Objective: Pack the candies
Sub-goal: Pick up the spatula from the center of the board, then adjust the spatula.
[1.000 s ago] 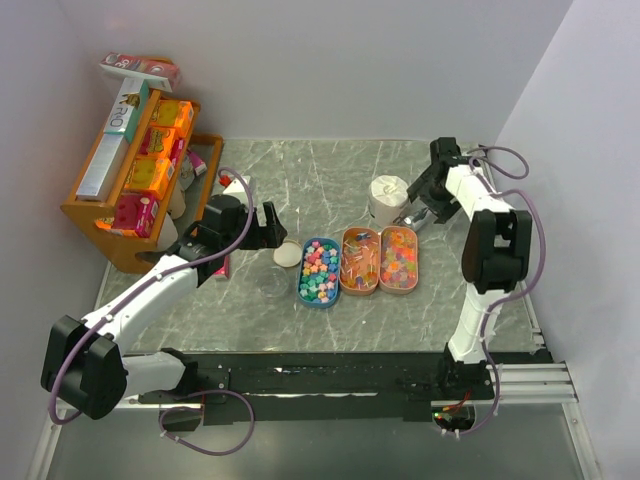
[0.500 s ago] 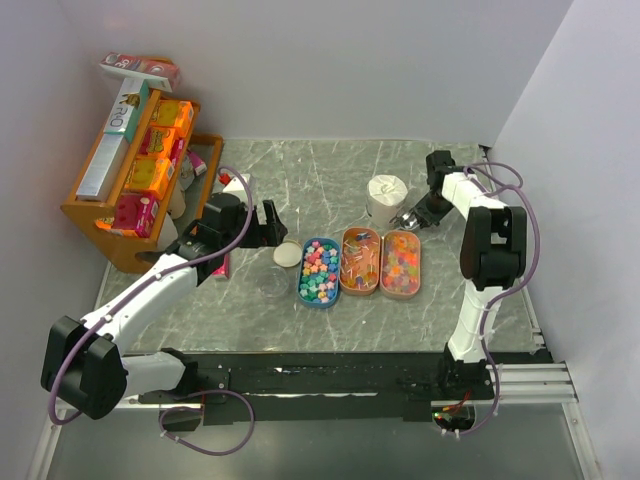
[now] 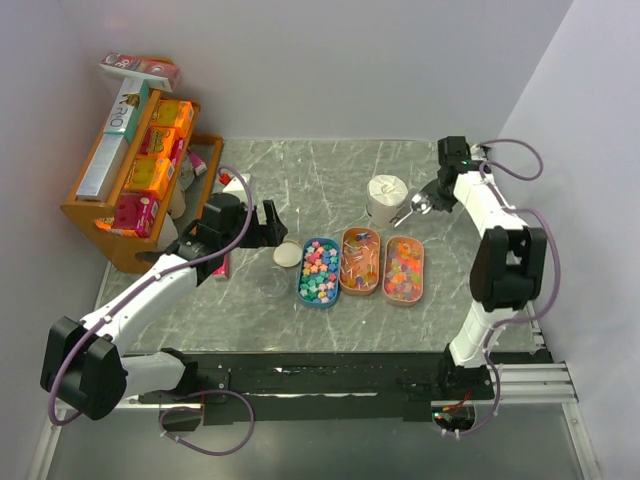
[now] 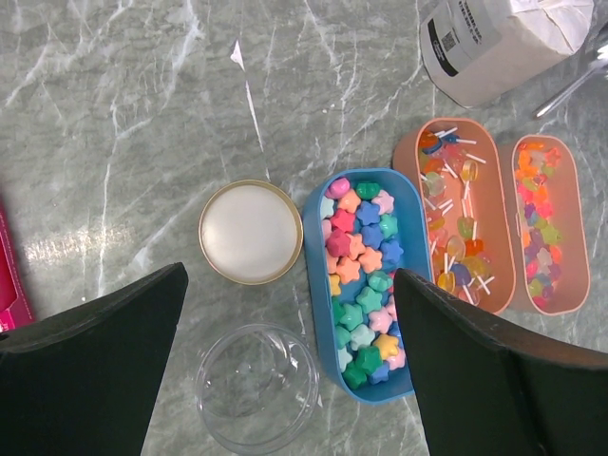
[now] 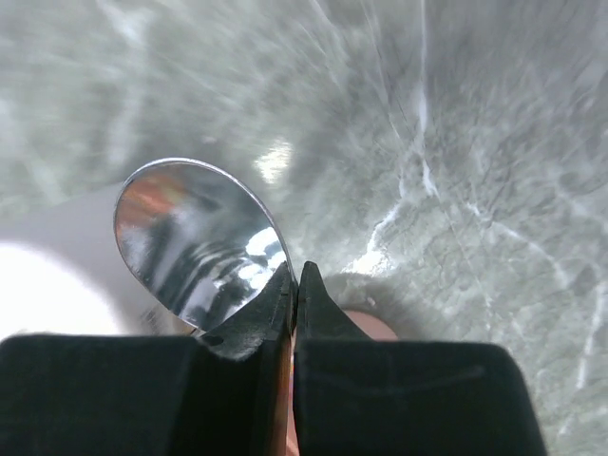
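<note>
The candies (image 4: 366, 266) are small star-shaped sweets in mixed colours, filling a blue oval tray (image 3: 318, 272) at mid-table. Two orange trays hold lollipops (image 4: 456, 223) and gummy sweets (image 4: 549, 223). My left gripper (image 4: 290, 275) hangs open above the blue tray's near end, a clear empty cup (image 4: 256, 388) and a round lid (image 4: 250, 232). My right gripper (image 5: 296, 275) is shut on the rim of a metal spoon's bowl. It holds the spoon beside a white bag (image 3: 387, 198), with the bowl sticking out to the left of the fingers.
A wooden rack (image 3: 140, 170) with orange boxes stands at the far left. A pink packet (image 4: 8, 280) lies left of the lid. The white bag (image 4: 503, 38) stands just behind the orange trays (image 3: 360, 260). Walls close in the table on three sides.
My right gripper has gone from open to shut on the spoon and pulled up and to the right. The right-hand orange tray shifted slightly. The left arm has not moved.
</note>
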